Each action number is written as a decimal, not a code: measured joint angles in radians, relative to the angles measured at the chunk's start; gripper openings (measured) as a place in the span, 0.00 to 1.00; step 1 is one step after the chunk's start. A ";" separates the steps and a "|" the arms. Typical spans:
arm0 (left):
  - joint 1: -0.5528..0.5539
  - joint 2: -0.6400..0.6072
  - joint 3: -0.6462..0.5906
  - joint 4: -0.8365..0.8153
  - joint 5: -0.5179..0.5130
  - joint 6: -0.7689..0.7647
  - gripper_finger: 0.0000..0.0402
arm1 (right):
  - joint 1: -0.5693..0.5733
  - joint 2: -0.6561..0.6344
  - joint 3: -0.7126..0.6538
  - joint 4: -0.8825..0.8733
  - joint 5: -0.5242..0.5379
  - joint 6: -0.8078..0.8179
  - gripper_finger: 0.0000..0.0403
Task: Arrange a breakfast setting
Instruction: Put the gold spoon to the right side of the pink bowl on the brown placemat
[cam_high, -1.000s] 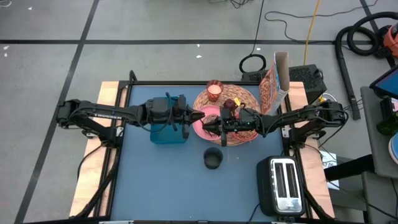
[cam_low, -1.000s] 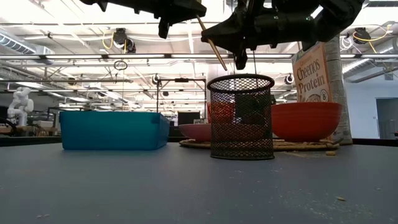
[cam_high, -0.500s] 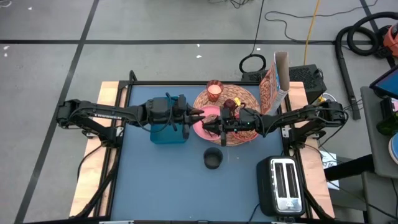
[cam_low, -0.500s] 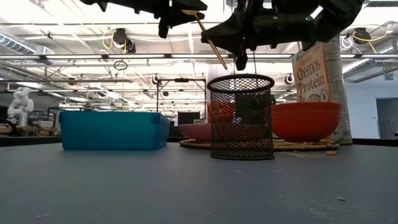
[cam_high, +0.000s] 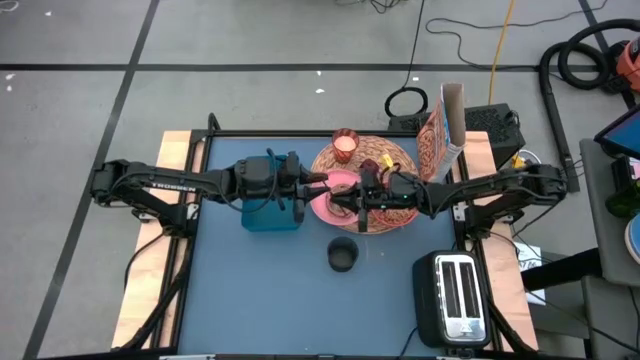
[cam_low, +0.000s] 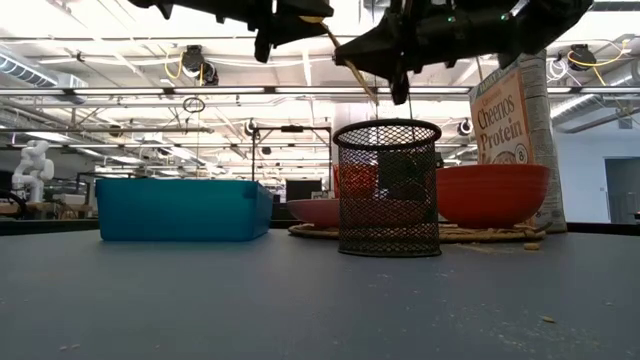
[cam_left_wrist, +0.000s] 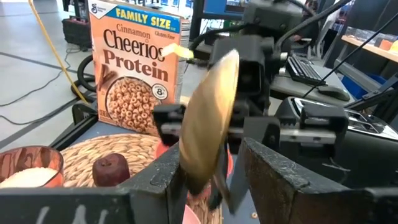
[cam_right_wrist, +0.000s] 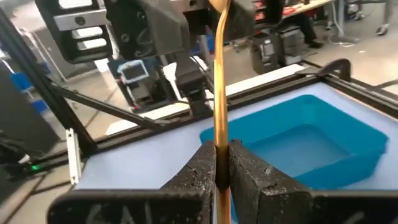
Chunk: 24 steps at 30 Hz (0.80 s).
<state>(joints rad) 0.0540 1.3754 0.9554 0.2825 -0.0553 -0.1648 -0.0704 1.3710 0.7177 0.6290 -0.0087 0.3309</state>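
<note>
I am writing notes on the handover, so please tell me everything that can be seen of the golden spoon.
The spoon is shiny gold-coloured metal, with an oval bowl and a thin curved handle. It is held in the air above the pink plate, touching no dish. The right pincer is shut on its handle, and the bowl end lies between the fingers of the left pincer, which looks open. In the low view it slants above the mesh cup.

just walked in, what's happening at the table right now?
Mid-handover of a gold spoon above the pink plate. The right gripper is shut on its handle; the left gripper straddles the bowl end, and it is part open. The straw placemat, candle glass, red bowl, dark-red fruit and Cheerios box are already set.
</note>
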 joint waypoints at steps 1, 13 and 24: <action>0.000 0.000 0.000 -0.001 0.000 -0.001 0.37 | 0.000 -0.020 0.000 -0.031 0.007 -0.007 0.05; 0.000 0.000 0.000 -0.029 0.007 0.000 0.37 | -0.001 -0.296 0.000 -0.434 0.124 0.076 0.04; 0.000 0.000 0.000 -0.079 0.006 0.002 0.37 | 0.000 -0.548 0.000 -0.845 0.117 0.420 0.04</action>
<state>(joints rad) 0.0539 1.3758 0.9554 0.2033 -0.0498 -0.1631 -0.0708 0.8230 0.7174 -0.2163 0.1086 0.7509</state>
